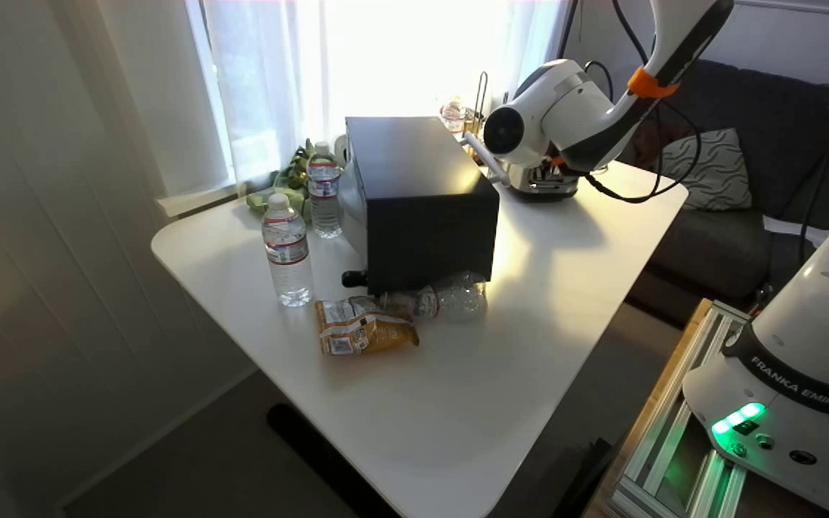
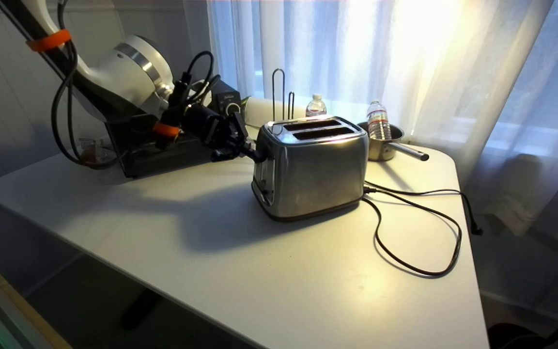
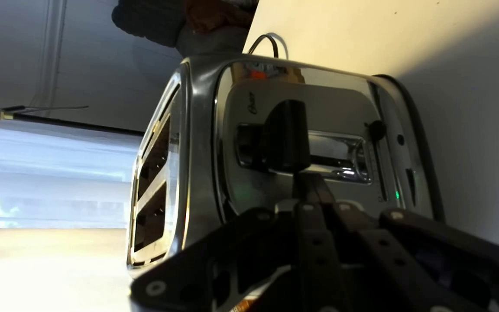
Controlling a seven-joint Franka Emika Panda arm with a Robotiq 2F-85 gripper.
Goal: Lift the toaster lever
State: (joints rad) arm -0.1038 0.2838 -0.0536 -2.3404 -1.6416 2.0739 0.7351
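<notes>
The silver toaster stands upright on the white table in an exterior view. Its front panel fills much of the wrist view. The black lever sits at the end of its slot nearest the toaster's top. My gripper is shut, with its fingertips pressed together and nothing visible between them. The tips are right at the lever's lower edge in the wrist view; whether they touch it I cannot tell. In an exterior view the gripper is level with the lever. In an exterior view the arm partly hides the toaster.
A black toaster oven stands close to the arm. Water bottles, an orange snack bag and a bottle lying down are around it. A pot and a black cord are beside the toaster.
</notes>
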